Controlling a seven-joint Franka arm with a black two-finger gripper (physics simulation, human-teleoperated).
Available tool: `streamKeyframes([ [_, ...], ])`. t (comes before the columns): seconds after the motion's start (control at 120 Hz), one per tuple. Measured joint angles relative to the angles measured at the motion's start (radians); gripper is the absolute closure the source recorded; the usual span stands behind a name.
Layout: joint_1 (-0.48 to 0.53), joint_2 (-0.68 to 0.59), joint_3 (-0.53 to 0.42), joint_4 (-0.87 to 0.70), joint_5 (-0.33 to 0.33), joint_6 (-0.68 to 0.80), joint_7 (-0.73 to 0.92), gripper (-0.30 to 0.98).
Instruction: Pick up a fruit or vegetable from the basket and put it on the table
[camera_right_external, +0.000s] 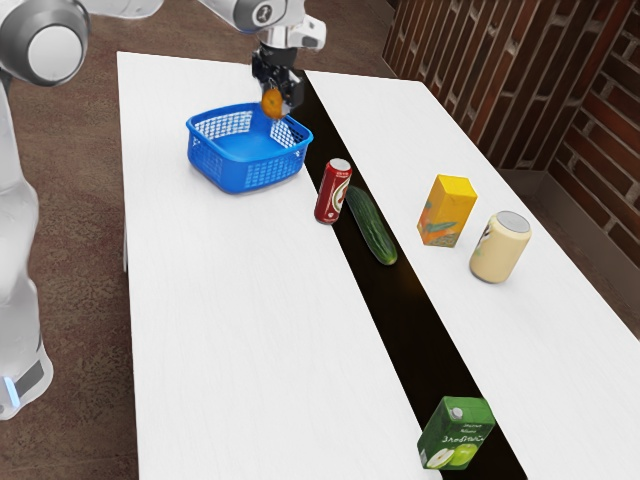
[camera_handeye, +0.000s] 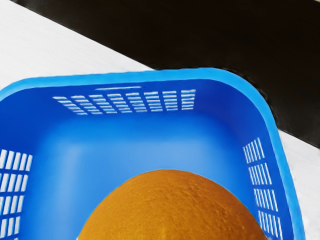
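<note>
And here's the black gripper (camera_right_external: 273, 98), clamped firmly around an orange (camera_right_external: 271, 105), right over the blue basket (camera_right_external: 235, 174)!

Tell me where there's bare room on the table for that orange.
The widest free patch is white tabletop bordered by the basket, black stripe and the table edge at the exterior view's left. The stripe is bare between cucumber and green carton. Crowded: red can by cucumber, yellow carton by cream can.
</note>
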Motion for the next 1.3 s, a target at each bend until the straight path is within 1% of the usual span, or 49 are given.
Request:
streamKeyframes([
  [0.217, -0.094, 0.009, -0.008, 0.072, 0.000, -0.044, 0.028, 0.40],
  [0.333, -0.123, 0.024, -0.022, 0.107, -0.001, -0.059, 0.040, 0.40],
  [0.575, -0.109, 0.052, -0.144, 0.153, -0.009, -0.086, 0.059, 0.40],
  [0.742, -0.136, 0.064, -0.204, 0.154, -0.027, -0.095, 0.071, 0.40],
  [0.892, -0.217, 0.079, -0.199, 0.149, -0.045, -0.098, 0.080, 0.40],
  [1.117, -0.335, 0.083, -0.200, 0.146, -0.051, -0.100, 0.090, 0.40],
  [1.3, -0.389, 0.086, -0.200, 0.146, -0.053, -0.101, 0.097, 0.40],
])
